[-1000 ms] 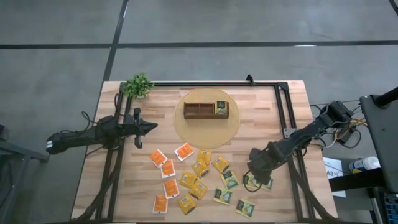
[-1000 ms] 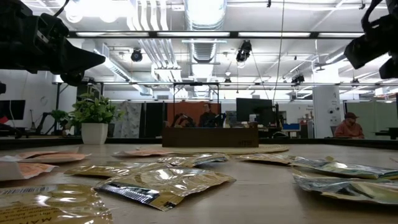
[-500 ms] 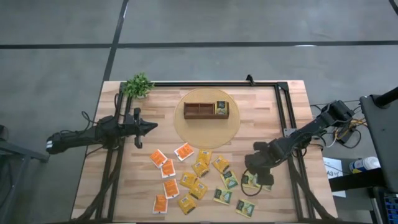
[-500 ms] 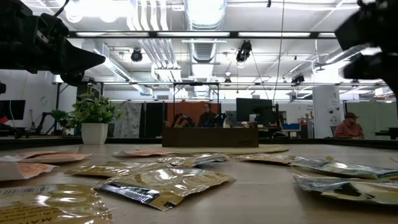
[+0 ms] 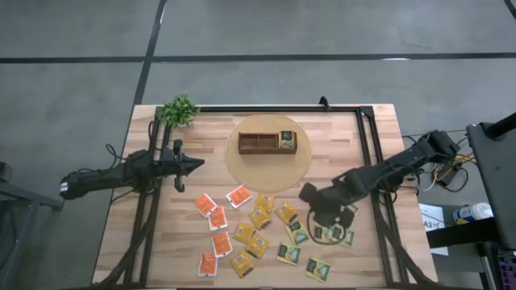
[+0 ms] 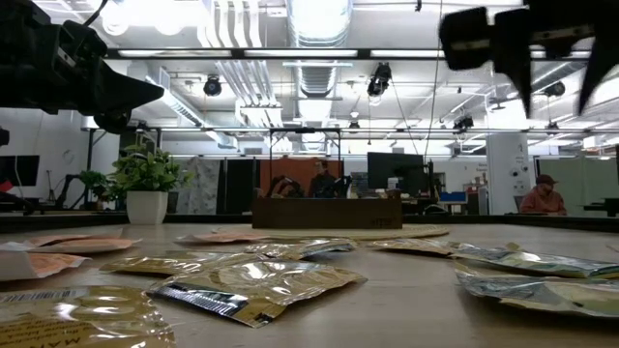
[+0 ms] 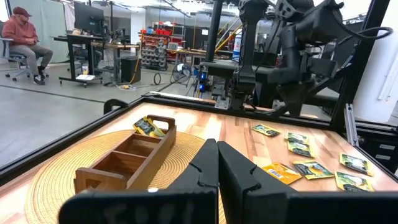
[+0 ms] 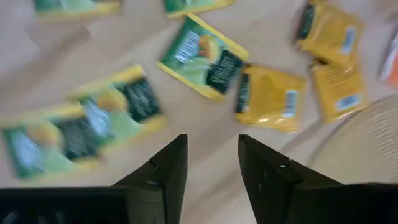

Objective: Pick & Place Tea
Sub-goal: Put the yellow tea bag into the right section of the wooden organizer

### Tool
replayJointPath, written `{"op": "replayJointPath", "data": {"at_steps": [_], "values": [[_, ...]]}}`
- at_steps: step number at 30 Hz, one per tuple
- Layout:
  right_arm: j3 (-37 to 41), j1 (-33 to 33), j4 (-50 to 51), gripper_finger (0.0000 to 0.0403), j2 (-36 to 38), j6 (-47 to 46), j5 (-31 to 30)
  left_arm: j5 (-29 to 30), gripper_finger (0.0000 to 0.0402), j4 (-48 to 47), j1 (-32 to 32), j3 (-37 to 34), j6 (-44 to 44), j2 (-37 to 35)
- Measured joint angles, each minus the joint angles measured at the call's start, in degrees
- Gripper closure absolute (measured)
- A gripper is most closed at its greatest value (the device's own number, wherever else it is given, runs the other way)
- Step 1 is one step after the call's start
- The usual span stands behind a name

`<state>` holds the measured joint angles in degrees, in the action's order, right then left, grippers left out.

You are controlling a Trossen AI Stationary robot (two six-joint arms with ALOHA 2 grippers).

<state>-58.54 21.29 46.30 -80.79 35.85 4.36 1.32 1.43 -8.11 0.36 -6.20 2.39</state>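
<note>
1. Right tool (image 5: 309, 196) hangs over the loose tea sachets (image 5: 258, 234) on the counter (image 5: 339, 145), fingers (image 8: 168, 168) spread apart with nothing between them.
2. Right wrist view looks down on green sachets (image 8: 202, 56) and yellow ones (image 8: 268, 98) lying flat on the wood.
3. Left tool (image 5: 193, 163) sits clenched and empty out on the left side, well apart from the pile.
4. Wooden box (image 5: 268, 142) rests on the round mat (image 5: 242, 165), with one sachet (image 5: 286, 139) in its right-end compartment.
</note>
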Motion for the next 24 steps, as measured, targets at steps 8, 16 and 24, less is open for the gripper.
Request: {"op": "replayJointPath", "data": {"at_steps": [8, 16, 24], "values": [[-1.25, -5.98, -0.79, 0.0264, -1.50, 33.83, -0.03, 0.00, 0.0401, -0.02, 0.02, 0.00, 0.00, 0.00], [2.55, -6.19, 0.37, 0.0264, -1.08, 38.63, -2.24, 0.00, 0.0401, 0.00, 0.01, 0.00, 0.00, 0.00], [5.48, -1.15, 1.35, 0.0264, 2.77, 36.35, -2.49, 0.00, 0.0401, 0.00, 0.00, 0.00, 0.00, 0.02]]}}
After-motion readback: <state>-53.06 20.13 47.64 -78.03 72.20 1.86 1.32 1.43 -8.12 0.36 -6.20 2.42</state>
